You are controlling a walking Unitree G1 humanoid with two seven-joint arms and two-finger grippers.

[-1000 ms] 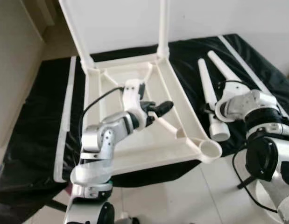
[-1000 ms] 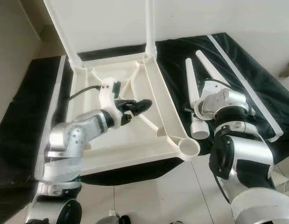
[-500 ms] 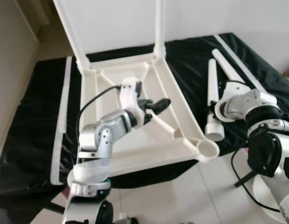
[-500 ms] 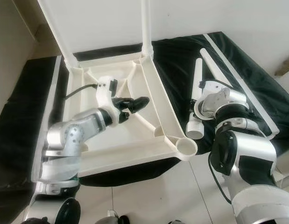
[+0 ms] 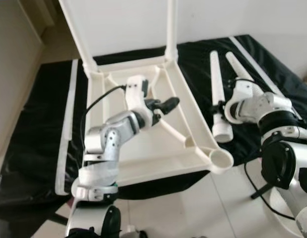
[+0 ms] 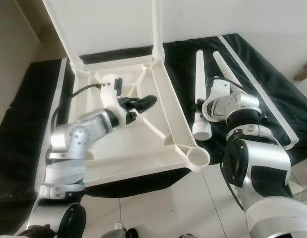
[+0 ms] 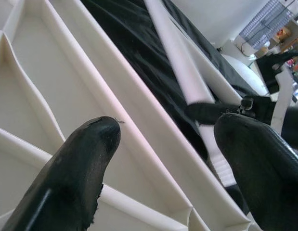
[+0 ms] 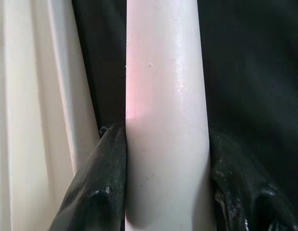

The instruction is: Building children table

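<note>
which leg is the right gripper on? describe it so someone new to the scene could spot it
Start at the upturned white tabletop lying on the black cloth. To its right lie two loose white table legs. The held leg is the one nearer the tabletop, with the right gripper clamped on it near its wide threaded end; the other leg lies free, farther from the tabletop.

Both head views look steeply down on the upturned table frame [image 5: 158,129]; wrist views sit close behind their fingers [image 7: 81,168].

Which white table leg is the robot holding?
The leg nearer the tabletop, with the right gripper shut round it. The other loose leg lies free on the black cloth, and two more already stand fitted.
</note>
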